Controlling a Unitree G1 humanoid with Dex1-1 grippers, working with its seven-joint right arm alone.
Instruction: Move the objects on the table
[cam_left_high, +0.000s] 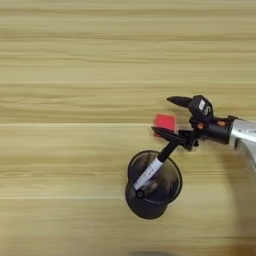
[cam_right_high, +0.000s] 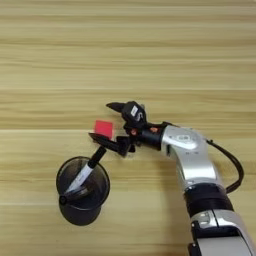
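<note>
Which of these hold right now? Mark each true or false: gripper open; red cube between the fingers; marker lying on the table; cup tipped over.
1. The right gripper is open. True.
2. The small red cube sits between its two black fingers. True.
3. The black-capped white marker lies flat on the light wooden table. False: it leans inside the dark translucent round cup.
4. The cup is tipped on its side. False: it stands upright.

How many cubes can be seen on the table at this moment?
1. A red cube sits between the open fingers of the right gripper, just above the dark cup holding a marker. Another could be hidden behind the gripper.
</note>
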